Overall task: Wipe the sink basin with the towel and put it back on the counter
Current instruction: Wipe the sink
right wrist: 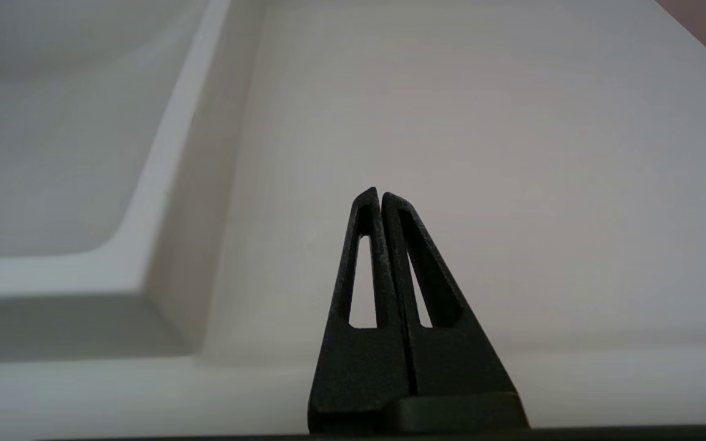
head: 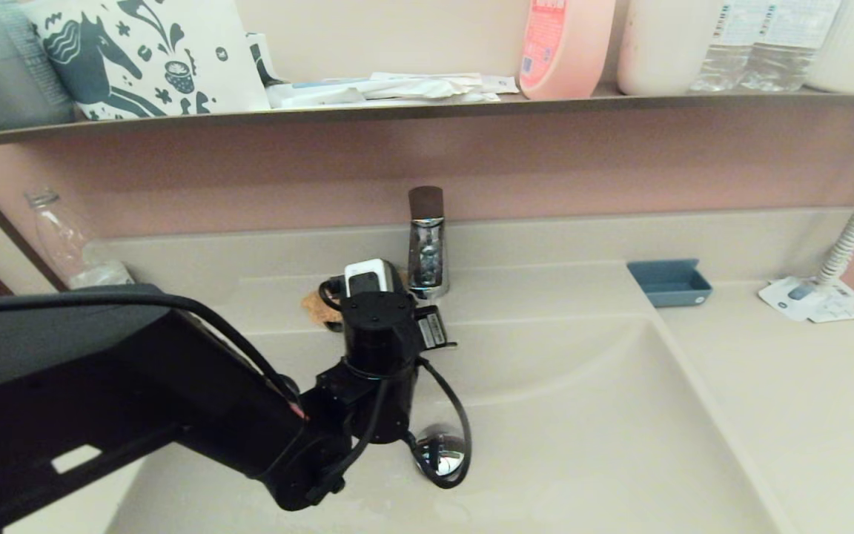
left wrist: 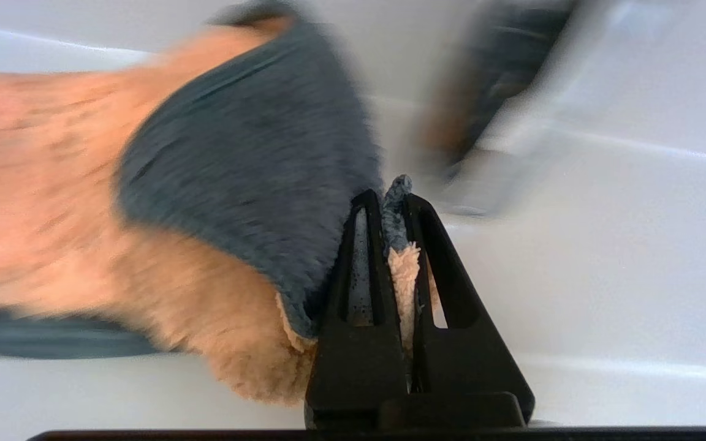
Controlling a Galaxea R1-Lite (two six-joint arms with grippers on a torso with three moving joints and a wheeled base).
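Observation:
The orange-tan towel (left wrist: 71, 202), with a grey-blue face folded over it, is pinched between the fingers of my left gripper (left wrist: 390, 199), which is shut on its edge. In the head view only a corner of the towel (head: 315, 306) shows, at the back rim left of the faucet, behind my left arm's wrist (head: 375, 330), which hides the fingers. The sink basin (head: 590, 415) lies below with its chrome drain plug (head: 439, 454). My right gripper (right wrist: 380, 196) is shut and empty above the counter (right wrist: 482, 122), beside the basin's corner (right wrist: 40, 159); it is out of the head view.
A chrome faucet (head: 427, 248) stands at the back centre, close to the right of the towel. A blue soap dish (head: 670, 282) and papers (head: 816, 300) lie on the right counter (head: 805, 400). A clear bottle (head: 64, 241) stands at the back left. A cluttered shelf (head: 427, 110) runs above.

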